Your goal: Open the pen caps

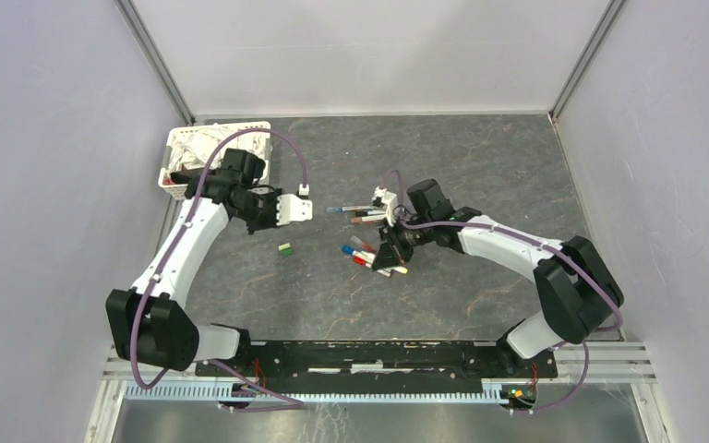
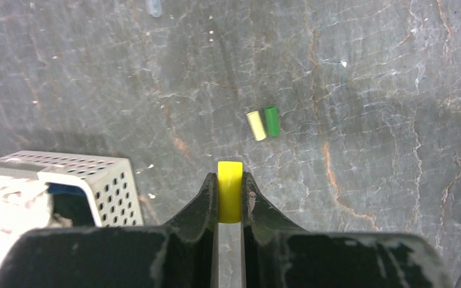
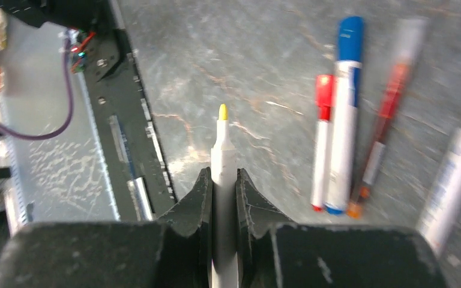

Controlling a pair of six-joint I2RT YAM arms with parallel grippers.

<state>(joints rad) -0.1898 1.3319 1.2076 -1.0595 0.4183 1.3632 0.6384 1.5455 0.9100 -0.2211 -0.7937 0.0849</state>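
My left gripper (image 2: 230, 185) is shut on a bright yellow pen cap (image 2: 230, 170) and holds it above the table; it shows in the top view (image 1: 301, 209) near the basket. A pale yellow cap (image 2: 256, 125) and a green cap (image 2: 271, 120) lie side by side on the table beyond it, also seen in the top view (image 1: 285, 248). My right gripper (image 3: 222, 179) is shut on a white pen (image 3: 222, 150) with a bare yellow tip. Several capped pens lie beside it: a red one (image 3: 322, 144), a blue one (image 3: 345, 120) and an orange one (image 3: 384, 129).
A white perforated basket (image 1: 177, 148) of cloths stands at the back left, its corner (image 2: 105, 180) close beside my left fingers. More pens (image 1: 355, 214) lie mid-table behind my right gripper (image 1: 390, 249). The arms' black base rail (image 3: 132, 132) lies to the left of the yellow pen's tip in the right wrist view.
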